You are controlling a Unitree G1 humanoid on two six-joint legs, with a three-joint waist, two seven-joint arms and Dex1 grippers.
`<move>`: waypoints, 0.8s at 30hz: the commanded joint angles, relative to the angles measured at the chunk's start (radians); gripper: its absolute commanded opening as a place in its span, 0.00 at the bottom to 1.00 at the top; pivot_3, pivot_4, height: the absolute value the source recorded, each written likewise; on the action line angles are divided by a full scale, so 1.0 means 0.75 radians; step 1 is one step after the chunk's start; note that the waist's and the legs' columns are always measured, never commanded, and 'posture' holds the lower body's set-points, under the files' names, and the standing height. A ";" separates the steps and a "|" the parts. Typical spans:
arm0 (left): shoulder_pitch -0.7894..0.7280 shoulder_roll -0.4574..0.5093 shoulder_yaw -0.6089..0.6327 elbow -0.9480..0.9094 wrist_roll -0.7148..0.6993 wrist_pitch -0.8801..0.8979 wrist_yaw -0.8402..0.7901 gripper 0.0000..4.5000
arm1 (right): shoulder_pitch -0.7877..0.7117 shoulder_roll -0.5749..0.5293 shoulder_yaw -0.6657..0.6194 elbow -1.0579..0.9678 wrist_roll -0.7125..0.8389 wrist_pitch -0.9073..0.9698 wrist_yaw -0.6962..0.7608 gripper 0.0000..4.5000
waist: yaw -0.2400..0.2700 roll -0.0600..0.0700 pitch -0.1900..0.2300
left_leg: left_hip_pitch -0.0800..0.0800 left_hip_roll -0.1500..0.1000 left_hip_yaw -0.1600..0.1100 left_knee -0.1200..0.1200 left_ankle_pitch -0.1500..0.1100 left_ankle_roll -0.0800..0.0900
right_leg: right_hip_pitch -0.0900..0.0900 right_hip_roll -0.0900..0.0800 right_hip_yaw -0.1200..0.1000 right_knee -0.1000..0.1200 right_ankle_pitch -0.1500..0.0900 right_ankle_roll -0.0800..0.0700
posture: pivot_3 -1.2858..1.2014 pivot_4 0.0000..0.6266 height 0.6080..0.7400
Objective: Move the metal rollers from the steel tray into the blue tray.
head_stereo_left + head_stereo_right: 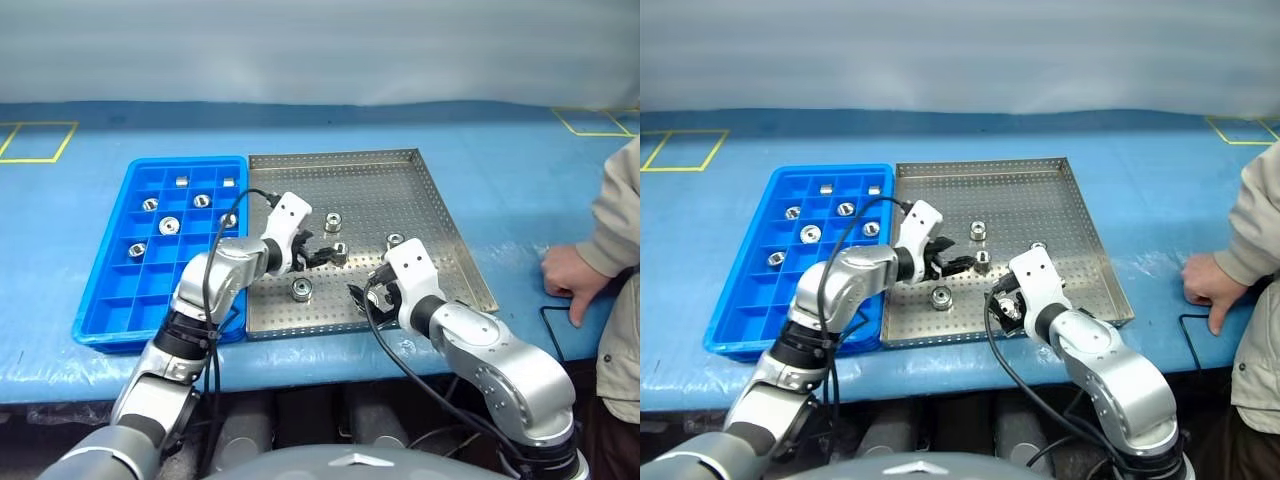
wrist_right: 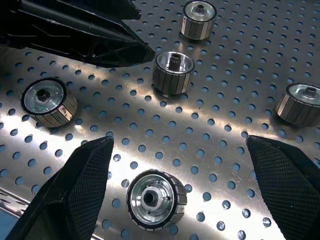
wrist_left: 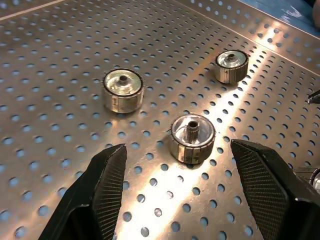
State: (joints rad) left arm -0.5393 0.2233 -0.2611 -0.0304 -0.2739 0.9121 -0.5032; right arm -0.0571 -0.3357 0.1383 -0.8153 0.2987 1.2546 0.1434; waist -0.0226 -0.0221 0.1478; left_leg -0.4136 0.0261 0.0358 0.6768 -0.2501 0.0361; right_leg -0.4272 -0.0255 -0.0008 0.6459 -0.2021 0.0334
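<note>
The steel tray (image 1: 440, 215) lies mid-table with several metal rollers on its perforated floor. My left gripper (image 1: 320, 254) hovers open over the tray's middle, and one roller (image 3: 192, 137) stands just ahead of the gap between its fingers, untouched. Two more rollers (image 3: 123, 89) (image 3: 231, 65) sit beyond it. My right gripper (image 2: 178, 144) is open near the tray's front edge, with a roller (image 2: 152, 200) standing loose between its fingers. The blue tray (image 1: 110, 300) lies against the steel tray's left side and holds several rollers (image 1: 168, 225) in its far compartments.
A person stands at the right, with a hand (image 1: 568, 275) resting on the blue table cover by a dark cable. My two grippers are close together over the tray. Yellow table markings (image 1: 35, 140) lie at the far corners.
</note>
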 commanded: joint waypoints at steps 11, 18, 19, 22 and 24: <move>-0.148 -0.144 -0.113 0.396 0.152 -0.205 -0.026 0.76 | -0.015 0.022 -0.002 -0.064 -0.008 0.003 -0.030 1.00 | -0.017 0.000 0.000 | 0.000 0.000 0.001 0.001 0.000 0.001 | 0.000 0.000 0.001 0.000 0.000 0.000 | 0.48 0.24 1.00; -0.133 -0.149 -0.081 0.416 0.155 -0.214 -0.054 0.37 | -0.022 0.029 0.009 -0.063 -0.010 0.004 -0.032 1.00 | -0.019 0.000 0.000 | 0.000 0.000 0.001 0.001 -0.001 0.001 | 0.000 0.000 0.001 0.000 0.000 0.001 | 0.48 0.24 1.00; -0.125 -0.144 -0.072 0.397 0.152 -0.209 -0.052 0.37 | -0.022 0.030 0.010 -0.063 -0.010 0.004 -0.032 1.00 | -0.018 0.000 0.000 | 0.000 0.000 0.001 0.001 -0.001 0.001 | 0.000 0.000 0.001 0.000 0.000 0.001 | 0.48 0.24 1.00; -0.085 -0.123 0.001 0.278 0.124 -0.168 -0.015 0.37 | -0.034 0.034 0.020 -0.057 -0.007 0.005 -0.027 1.00 | -0.020 0.000 0.000 | 0.000 0.000 0.001 0.001 -0.001 0.001 | 0.000 0.000 0.001 0.000 0.000 0.001 | 0.49 0.24 1.00; -0.053 -0.122 0.090 0.179 0.089 -0.119 0.032 0.37 | -0.052 0.035 0.036 -0.047 -0.005 0.002 -0.021 1.00 | -0.021 0.001 0.000 | -0.001 0.000 0.002 0.001 -0.001 0.001 | -0.001 0.000 0.002 0.000 0.000 0.001 | 0.49 0.24 1.00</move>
State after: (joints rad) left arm -0.5766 0.1295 -0.2616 0.2012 -0.1787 0.8042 -0.5054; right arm -0.0733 -0.3119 0.1565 -0.8302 0.2942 1.2561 0.1262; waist -0.0380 -0.0217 0.1478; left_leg -0.4144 0.0266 0.0369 0.6774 -0.2507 0.0371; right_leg -0.4284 -0.0255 0.0006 0.6460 -0.2016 0.0343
